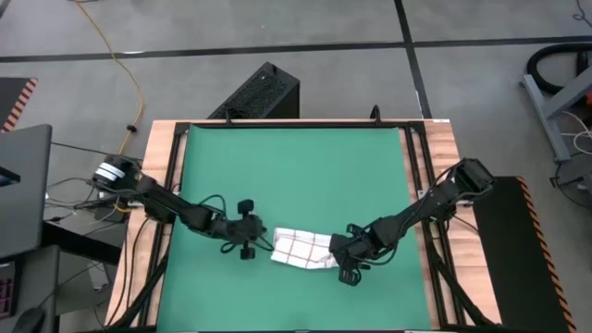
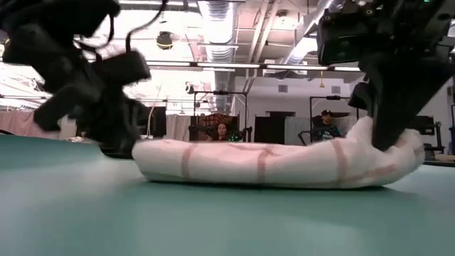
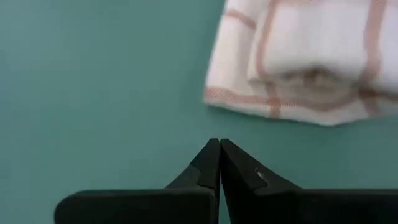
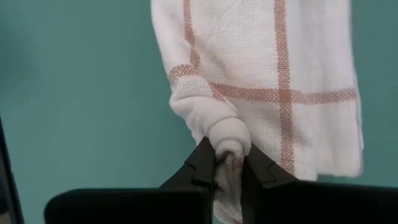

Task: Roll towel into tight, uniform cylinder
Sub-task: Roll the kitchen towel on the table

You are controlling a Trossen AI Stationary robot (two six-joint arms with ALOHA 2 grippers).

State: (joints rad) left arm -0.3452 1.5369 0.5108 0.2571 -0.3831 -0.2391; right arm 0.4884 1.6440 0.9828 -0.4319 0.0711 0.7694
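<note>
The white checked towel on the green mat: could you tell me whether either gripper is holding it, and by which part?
The right gripper pinches the white checked cloth towel at a bunched end; the left gripper is shut, empty.

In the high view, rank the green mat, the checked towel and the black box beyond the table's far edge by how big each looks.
1. Green mat, by far the largest.
2. Black box, then the towel, which looks smaller. The box runs partly behind the table edge, and the right tool pinches and covers one end of the towel.
</note>
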